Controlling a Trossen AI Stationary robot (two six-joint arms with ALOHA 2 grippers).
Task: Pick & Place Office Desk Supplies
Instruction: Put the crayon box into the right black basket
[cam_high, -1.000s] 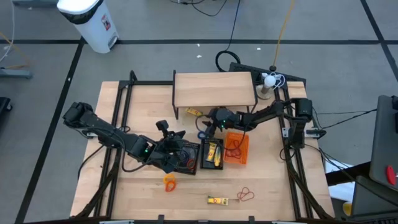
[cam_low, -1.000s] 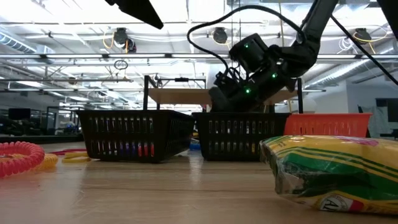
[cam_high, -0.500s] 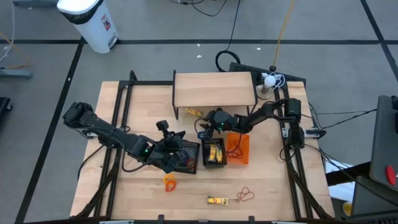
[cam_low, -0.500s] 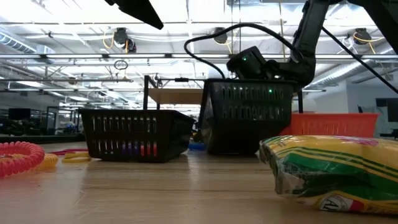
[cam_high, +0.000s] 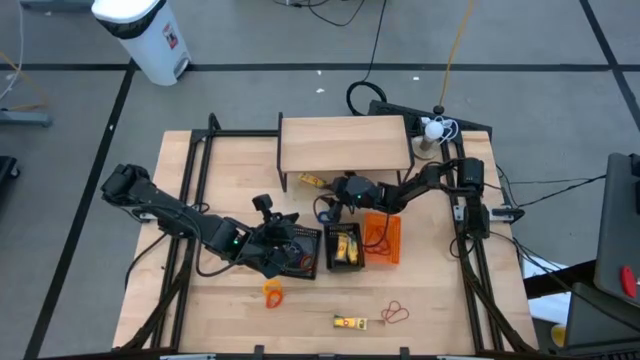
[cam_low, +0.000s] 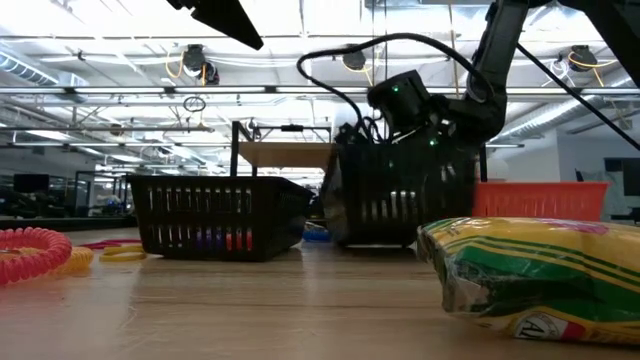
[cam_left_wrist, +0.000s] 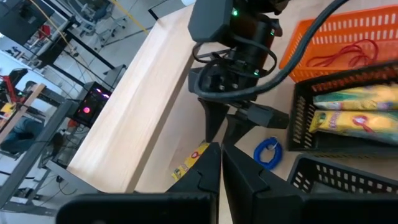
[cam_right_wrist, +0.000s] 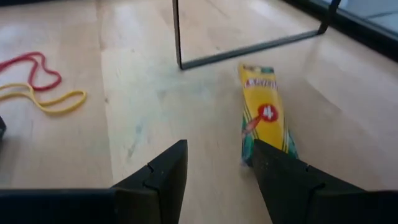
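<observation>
My right gripper (cam_right_wrist: 214, 165), jaws apart, hovers over the counter (cam_right_wrist: 143, 118) beside a yellow crayon pack (cam_right_wrist: 266, 115), its long axis pointing away. My left gripper (cam_left_wrist: 221, 163) waits, jaws together.

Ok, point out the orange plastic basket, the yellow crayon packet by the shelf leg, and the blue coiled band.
orange plastic basket (cam_high: 392, 236): high view, its right wall.
yellow crayon packet (cam_right_wrist: 266, 115): right wrist view, middle of its printed face.
blue coiled band (cam_left_wrist: 268, 152): left wrist view, on the loop's strand.

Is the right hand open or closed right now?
Open. In its wrist view, the right hand shows a clear gap between its fingers, aimed at the yellow crayon pack on the table.
</observation>
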